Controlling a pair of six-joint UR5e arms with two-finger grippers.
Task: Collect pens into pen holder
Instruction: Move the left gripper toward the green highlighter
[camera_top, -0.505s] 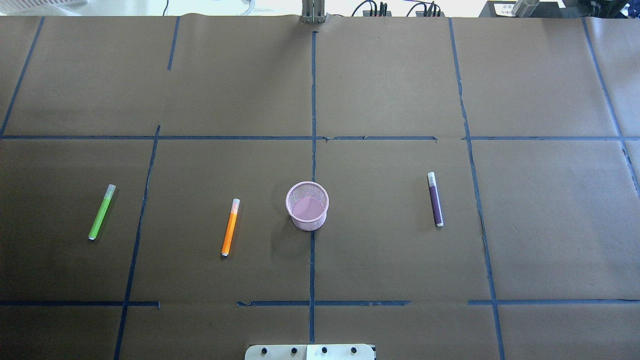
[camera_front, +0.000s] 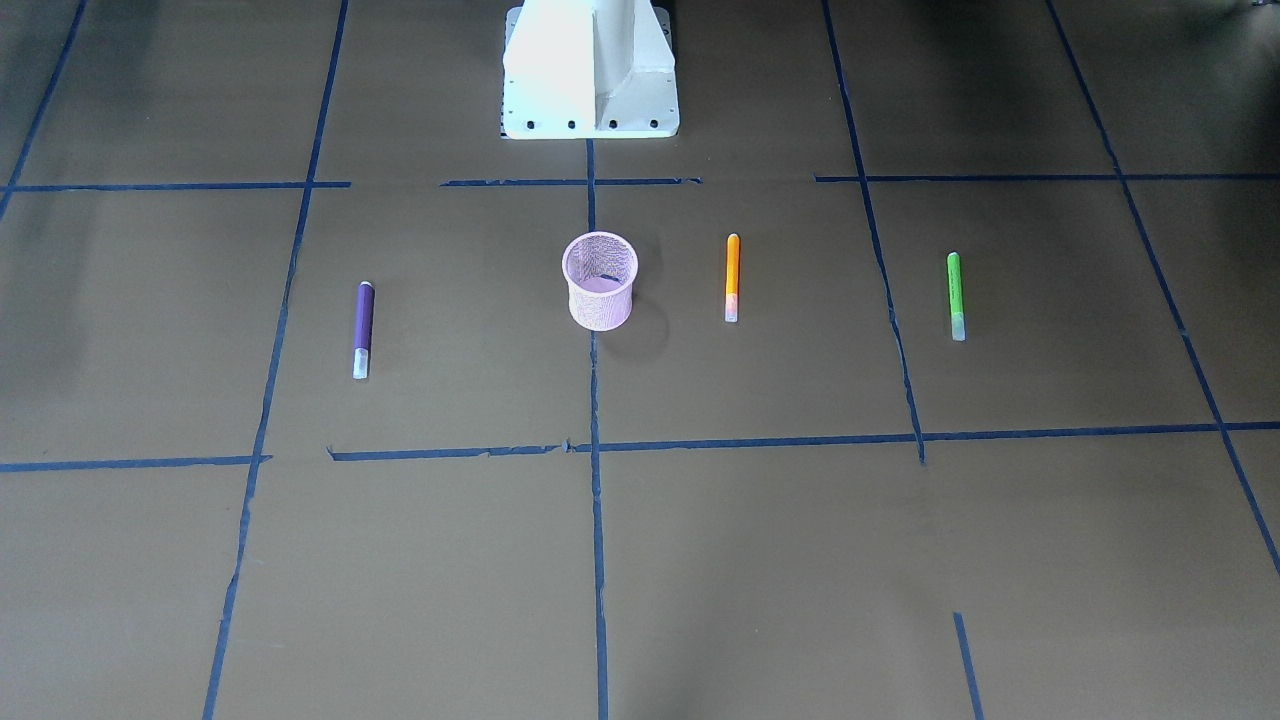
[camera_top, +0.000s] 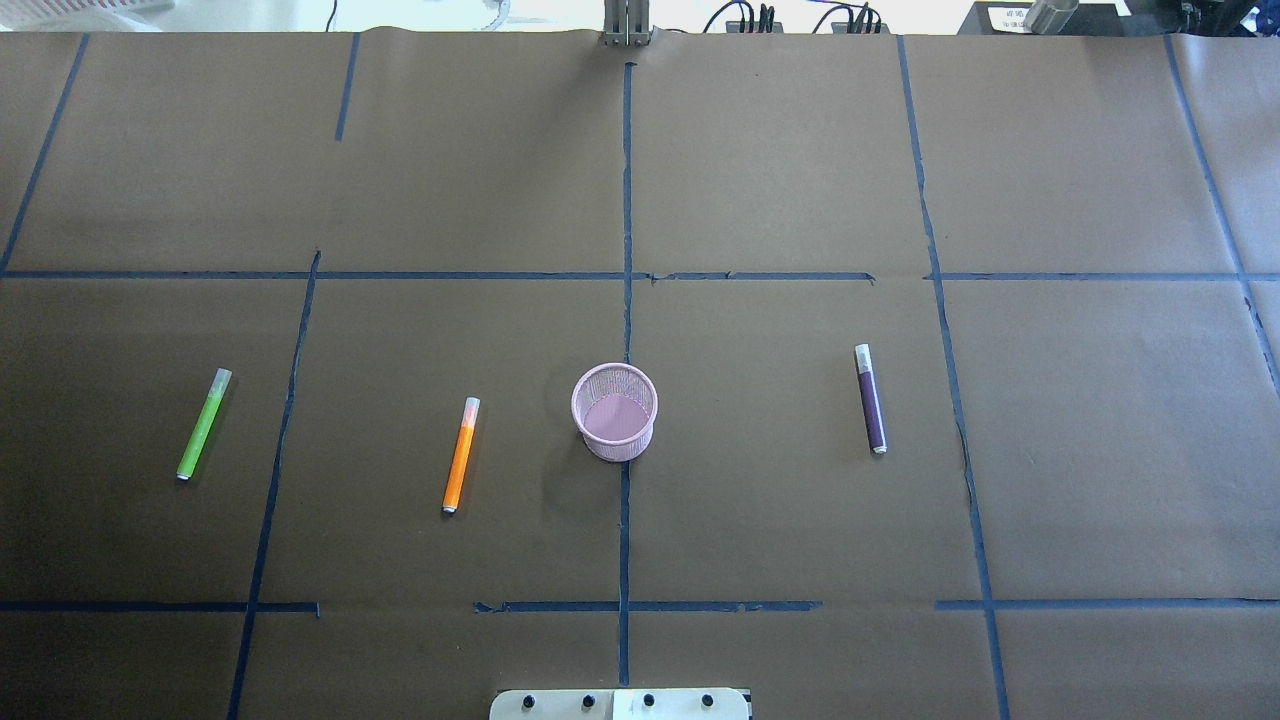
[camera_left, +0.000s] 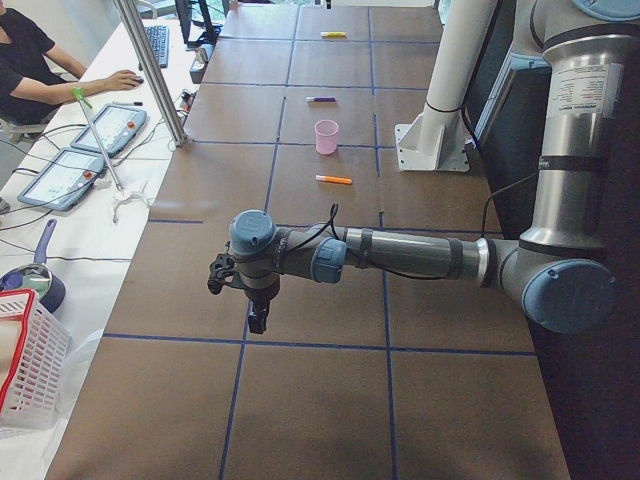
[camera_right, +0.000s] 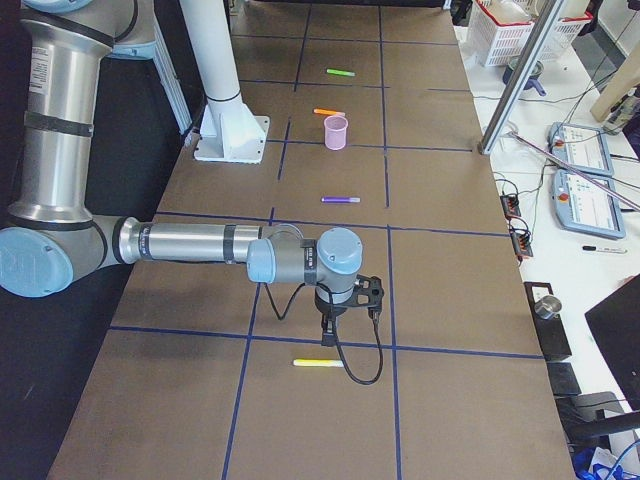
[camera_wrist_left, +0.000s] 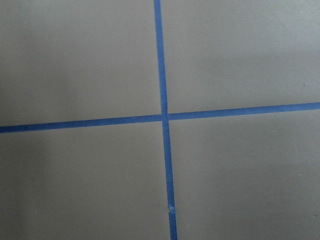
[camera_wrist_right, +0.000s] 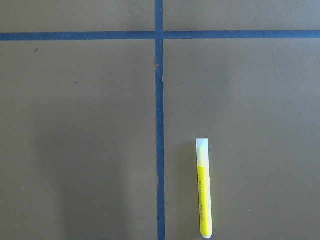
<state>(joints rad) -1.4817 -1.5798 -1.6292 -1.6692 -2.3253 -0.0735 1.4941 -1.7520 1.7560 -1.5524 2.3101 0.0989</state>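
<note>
**Pen holder** (camera_top: 614, 412): one. Pink wire mesh, a round open-topped cup. It stands upright on the centre tape line.

**Pens:** four slim, smooth cylinders, each with a pale translucent cap. All lie flat on the table (camera_top: 780, 150), outside the holder.
- orange pen (camera_top: 461, 455): near the holder, on the robot's left.
- green pen (camera_top: 204, 424): farther out on the same side.
- purple pen (camera_top: 870, 399): on the holder's right, apart from it.
- yellow pen (camera_wrist_right: 203, 188): well apart at the table's right end, near the right gripper (camera_right: 326, 338) and not touching it.

**Left gripper** (camera_left: 257, 322): hangs over a tape crossing at the left end.

**Grippers:** two. Whether either is open or closed cannot be told.

**Table cover:** matt brown paper with a blue tape grid.
</note>
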